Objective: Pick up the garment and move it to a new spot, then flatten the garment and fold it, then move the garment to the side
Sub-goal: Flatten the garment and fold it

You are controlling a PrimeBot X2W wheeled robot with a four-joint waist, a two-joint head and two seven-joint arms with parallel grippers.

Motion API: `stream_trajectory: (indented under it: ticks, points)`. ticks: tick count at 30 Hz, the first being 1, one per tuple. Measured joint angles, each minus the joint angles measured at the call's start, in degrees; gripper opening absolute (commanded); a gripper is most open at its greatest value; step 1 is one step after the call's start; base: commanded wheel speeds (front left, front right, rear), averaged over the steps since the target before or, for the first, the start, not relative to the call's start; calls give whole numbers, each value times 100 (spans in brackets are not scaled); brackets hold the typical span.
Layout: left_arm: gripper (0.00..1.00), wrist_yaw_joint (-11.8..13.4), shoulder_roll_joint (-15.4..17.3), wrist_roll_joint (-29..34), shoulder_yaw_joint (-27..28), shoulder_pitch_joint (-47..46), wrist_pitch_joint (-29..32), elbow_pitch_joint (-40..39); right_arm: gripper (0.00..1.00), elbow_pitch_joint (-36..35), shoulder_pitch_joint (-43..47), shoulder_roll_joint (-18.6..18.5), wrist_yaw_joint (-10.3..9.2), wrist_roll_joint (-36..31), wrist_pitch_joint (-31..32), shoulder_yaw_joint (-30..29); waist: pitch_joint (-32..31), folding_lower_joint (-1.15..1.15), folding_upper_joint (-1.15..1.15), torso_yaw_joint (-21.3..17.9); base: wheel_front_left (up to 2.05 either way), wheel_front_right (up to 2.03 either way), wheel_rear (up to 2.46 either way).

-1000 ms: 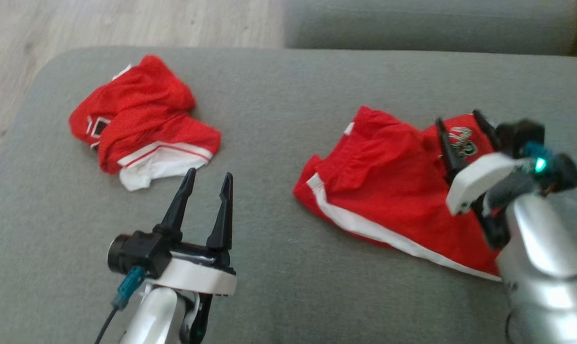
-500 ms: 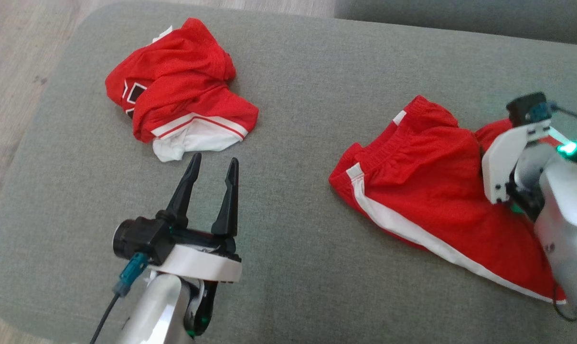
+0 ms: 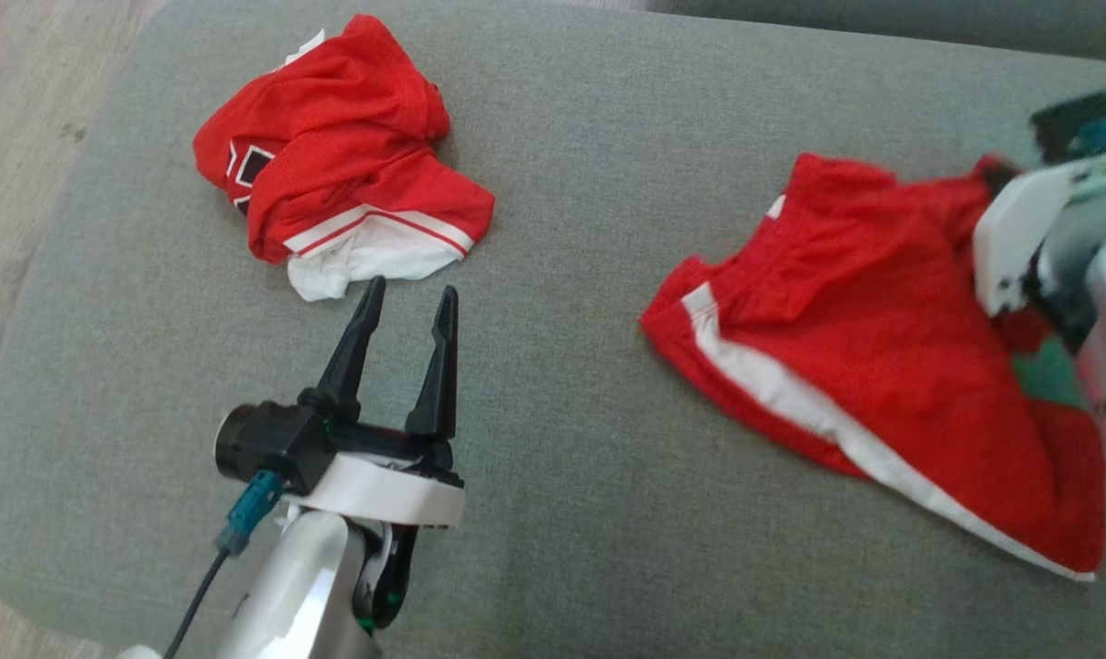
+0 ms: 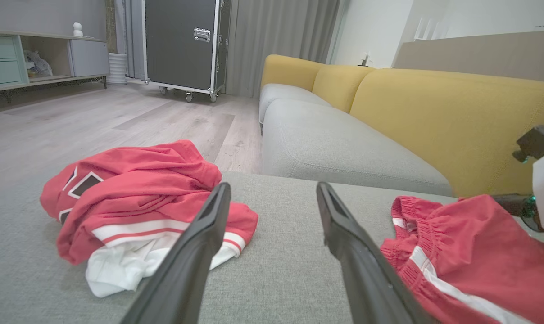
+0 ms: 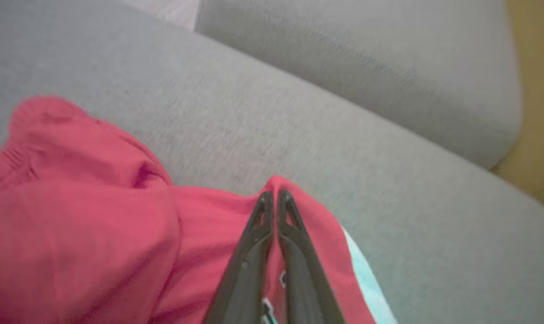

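Both right jaws pinch a raised fold of the red shorts (image 5: pixel 96 234).

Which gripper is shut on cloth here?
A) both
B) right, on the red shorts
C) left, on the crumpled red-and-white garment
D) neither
B: in the right wrist view the right gripper has its fingers pinched together on a raised fold of the red shorts, while the left gripper stands open and empty.

Red shorts (image 3: pixel 883 366), white side stripe, rumpled, lying at right.
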Motion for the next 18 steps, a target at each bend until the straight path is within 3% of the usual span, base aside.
stream_trajectory:
  ticks: [14, 15, 16, 18]
  points:
    - [100, 0, -4, -89, -102, -158, 0, -35, 0, 659, -1079, -90, 0, -1084, -1254, -377, 134, 0, 0, 102, 0, 0, 0]
    - [100, 1, -4, -89, -102, -159, 0, -35, 54, 724, -1087, -67, 0, -1127, -1324, -405, 136, 0, 0, 99, 0, 0, 0]
    - [100, 2, -5, -89, -101, -159, 0, -34, 100, 808, -1088, -31, 0, -1144, -1367, -469, 135, 0, 0, 91, 0, 0, 0]
    - [100, 18, -5, -88, -88, -159, 0, -34, 100, 965, -1085, 67, 0, -1165, -1439, -548, 125, 0, 0, 50, 0, 0, 0]
